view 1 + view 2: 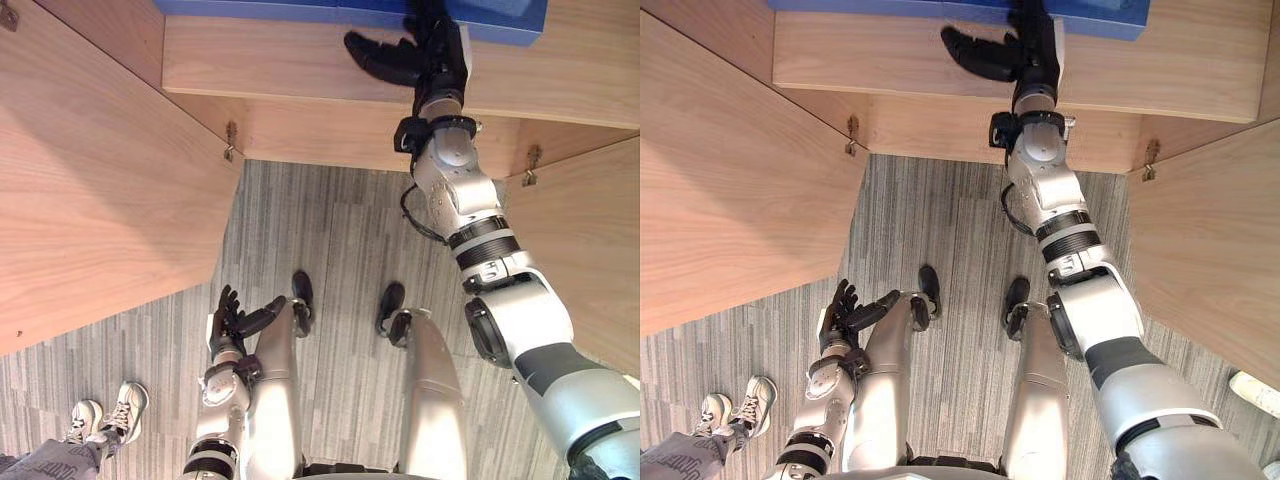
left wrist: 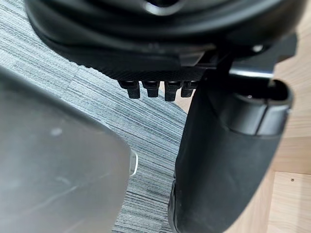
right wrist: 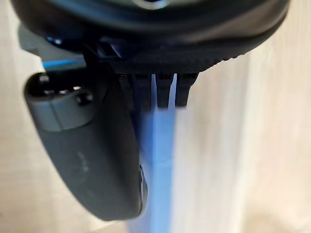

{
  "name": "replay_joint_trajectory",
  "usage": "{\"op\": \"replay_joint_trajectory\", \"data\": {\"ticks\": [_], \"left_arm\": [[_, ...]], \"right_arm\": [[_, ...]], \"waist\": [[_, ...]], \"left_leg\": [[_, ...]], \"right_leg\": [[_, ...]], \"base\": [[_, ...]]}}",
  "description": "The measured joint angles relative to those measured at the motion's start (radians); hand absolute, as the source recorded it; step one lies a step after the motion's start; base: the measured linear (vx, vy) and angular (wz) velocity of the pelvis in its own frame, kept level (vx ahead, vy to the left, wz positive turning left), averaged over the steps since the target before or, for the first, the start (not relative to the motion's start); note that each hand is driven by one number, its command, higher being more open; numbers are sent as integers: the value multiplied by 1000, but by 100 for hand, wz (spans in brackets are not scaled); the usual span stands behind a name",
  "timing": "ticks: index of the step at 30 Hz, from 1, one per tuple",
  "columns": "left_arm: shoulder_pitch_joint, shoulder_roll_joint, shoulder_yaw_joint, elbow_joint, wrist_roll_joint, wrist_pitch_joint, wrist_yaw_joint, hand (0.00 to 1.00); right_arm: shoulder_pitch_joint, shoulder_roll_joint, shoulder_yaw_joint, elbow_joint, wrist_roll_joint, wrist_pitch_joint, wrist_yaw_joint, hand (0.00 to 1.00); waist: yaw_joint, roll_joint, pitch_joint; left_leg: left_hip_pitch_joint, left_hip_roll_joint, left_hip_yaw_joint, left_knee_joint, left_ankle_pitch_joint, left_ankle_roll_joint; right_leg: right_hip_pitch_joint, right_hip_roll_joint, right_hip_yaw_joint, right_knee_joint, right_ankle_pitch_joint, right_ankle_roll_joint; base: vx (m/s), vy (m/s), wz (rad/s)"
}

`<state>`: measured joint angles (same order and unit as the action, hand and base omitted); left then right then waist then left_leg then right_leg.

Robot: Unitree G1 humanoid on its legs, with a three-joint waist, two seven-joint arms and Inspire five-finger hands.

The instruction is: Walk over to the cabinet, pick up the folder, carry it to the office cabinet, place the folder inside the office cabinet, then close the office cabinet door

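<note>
A blue folder (image 1: pixel 300 8) lies flat on the wooden shelf (image 1: pixel 300 70) of the open cabinet, at the far edge of the head views. My right hand (image 1: pixel 435 55) reaches up onto it. Its fingers lie straight over the folder's front edge and its thumb (image 1: pixel 375 58) sticks out to the left, over the shelf front. In the right wrist view the folder (image 3: pixel 163 145) runs as a blue strip past the straight fingers (image 3: pixel 160 90). My left hand (image 1: pixel 232 325) hangs low beside my left leg, fingers relaxed and holding nothing.
The cabinet's left door (image 1: pixel 100 180) and right door (image 1: pixel 590 250) stand swung open on either side of me, hinges (image 1: pixel 230 140) showing. Grey striped carpet (image 1: pixel 330 240) lies below. A person's white shoes (image 1: pixel 110 410) stand at the lower left.
</note>
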<state>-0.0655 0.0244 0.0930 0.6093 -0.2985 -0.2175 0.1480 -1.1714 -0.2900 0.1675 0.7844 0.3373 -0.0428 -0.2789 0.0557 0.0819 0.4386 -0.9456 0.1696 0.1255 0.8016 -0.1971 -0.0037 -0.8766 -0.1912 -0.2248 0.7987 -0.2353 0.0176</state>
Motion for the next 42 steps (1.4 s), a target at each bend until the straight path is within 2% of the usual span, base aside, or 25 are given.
{"op": "replay_joint_trajectory", "data": {"ticks": [6,15,22,29,32,36,39,40,41,42], "left_arm": [[-3,13,-8,27,0,-8,-2,100],[-2,35,-22,58,-10,-8,-22,100],[-3,37,-26,50,-31,-13,-21,100],[-2,30,-34,23,-37,-13,-17,100],[-2,27,-34,16,-37,-12,-13,100],[-3,22,-33,5,-37,-8,-3,100],[1,9,-34,18,-33,2,-8,100],[2,5,-37,21,-32,3,-12,100],[6,-2,-40,31,-14,4,-24,100],[14,1,-40,45,6,8,-29,100]], "right_arm": [[-18,-87,36,32,-72,2,10,0],[-83,-146,86,82,-101,2,43,0],[-209,-149,119,187,-114,21,-7,0],[-235,-158,137,214,-166,38,-56,0],[-230,-160,102,200,-163,39,-68,0],[-71,-180,27,-111,-120,26,-91,0],[209,-180,-1,-424,-86,-55,-67,0],[266,-174,1,-475,-86,-66,-59,0],[375,-154,12,-562,-88,-98,-37,0],[496,-117,46,-626,-98,-130,-4,0]], "waist": [[-6,0,0],[-15,0,0],[-11,0,0],[-1,0,0],[-2,0,0],[-5,0,0],[-14,-1,0],[-15,-1,0],[-19,-6,-2],[-26,-21,-10]], "left_leg": [[5,0,14,-13,2,4],[6,-1,20,-33,7,7],[-21,-10,25,-47,15,6],[-25,-21,24,-59,30,4],[-25,-24,23,-64,35,6],[-15,-24,21,-64,36,7],[83,-25,24,-99,35,7],[109,-26,26,-110,35,6],[158,-27,31,-133,34,5],[216,-27,41,-163,33,3]], "right_leg": [[4,0,5,-21,16,3],[-1,0,3,-30,17,3],[-36,-10,2,-27,17,3],[-45,-22,-2,-19,16,2],[-45,-25,-5,-18,17,1],[-30,-25,-10,-24,17,1],[79,-23,-25,-69,17,1],[104,-21,-26,-81,17,2],[149,-18,-25,-105,19,4],[198,-14,-22,-131,19,4]], "base": [[-18,-14,-4],[-20,-47,0],[1,-40,2],[-29,-44,5],[-46,-43,6],[-9,-25,2],[50,-31,7],[44,-30,-1],[39,-40,-10],[45,-47,-12]]}}
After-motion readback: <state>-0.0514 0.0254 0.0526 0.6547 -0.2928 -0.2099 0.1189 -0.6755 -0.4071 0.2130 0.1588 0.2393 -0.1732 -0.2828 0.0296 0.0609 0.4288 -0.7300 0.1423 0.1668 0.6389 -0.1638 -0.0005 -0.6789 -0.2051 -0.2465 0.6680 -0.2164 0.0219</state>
